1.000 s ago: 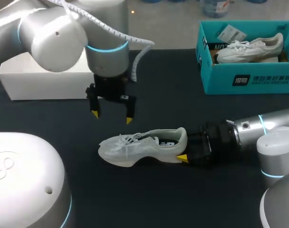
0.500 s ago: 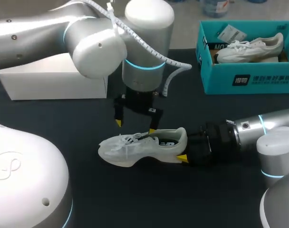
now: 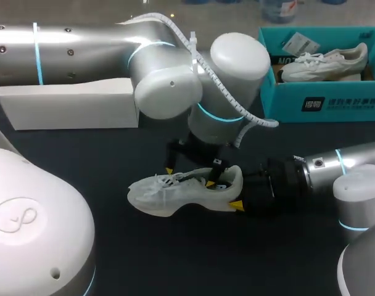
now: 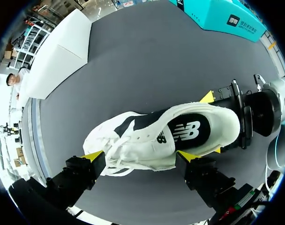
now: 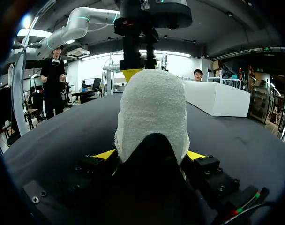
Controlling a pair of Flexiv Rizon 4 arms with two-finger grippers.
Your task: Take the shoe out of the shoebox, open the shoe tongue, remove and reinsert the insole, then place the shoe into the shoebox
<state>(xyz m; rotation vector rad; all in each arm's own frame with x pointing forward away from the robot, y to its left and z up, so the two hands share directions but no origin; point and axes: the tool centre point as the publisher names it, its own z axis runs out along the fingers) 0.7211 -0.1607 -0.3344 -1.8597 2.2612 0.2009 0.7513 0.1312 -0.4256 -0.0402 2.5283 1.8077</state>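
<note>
Plainly found the shoe [image 3: 163, 192] out, well apart from the shoebox [image 3: 323, 105]; saw right gripper [image 5: 151, 154] clenched on its heel, left gripper [image 4: 141, 157] released, astride its laces. Judged tongue-opening in hand; next called for pinching the tongue.

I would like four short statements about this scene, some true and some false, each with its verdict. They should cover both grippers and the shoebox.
1. The right gripper is shut on the heel of the shoe. True.
2. The left gripper is closed tightly above the shoe. False: it is open, with both fingers over the shoe.
3. The teal shoebox is empty. False: a second shoe lies in it.
4. The gripped shoe is on the table, outside the teal shoebox. True.
</note>
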